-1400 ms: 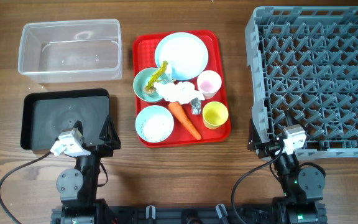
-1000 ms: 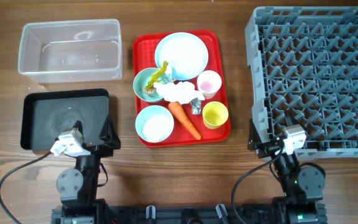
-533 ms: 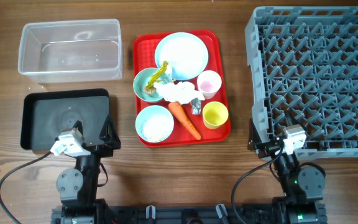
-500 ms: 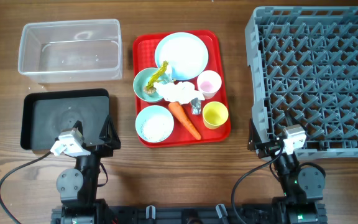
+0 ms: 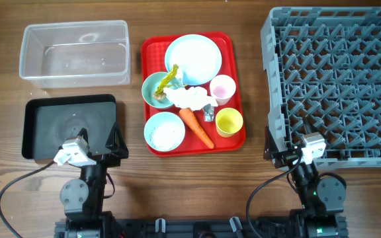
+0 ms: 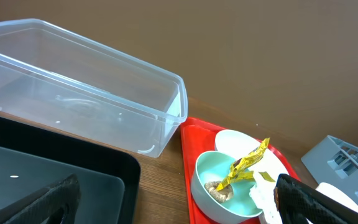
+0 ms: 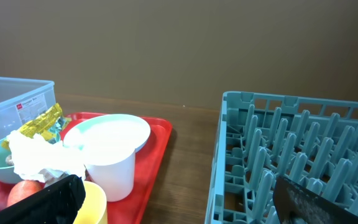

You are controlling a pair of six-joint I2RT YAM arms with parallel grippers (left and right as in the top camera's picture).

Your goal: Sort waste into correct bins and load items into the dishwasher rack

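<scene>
Seen from overhead, the left arm at seven o'clock and the right arm at five o'clock are black. Each has a round grey joint housing, a small white camera block at the wrist and a thin black cable curling toward the lower edge. The left gripper and right gripper have matte black, wedge-shaped fingers.
</scene>
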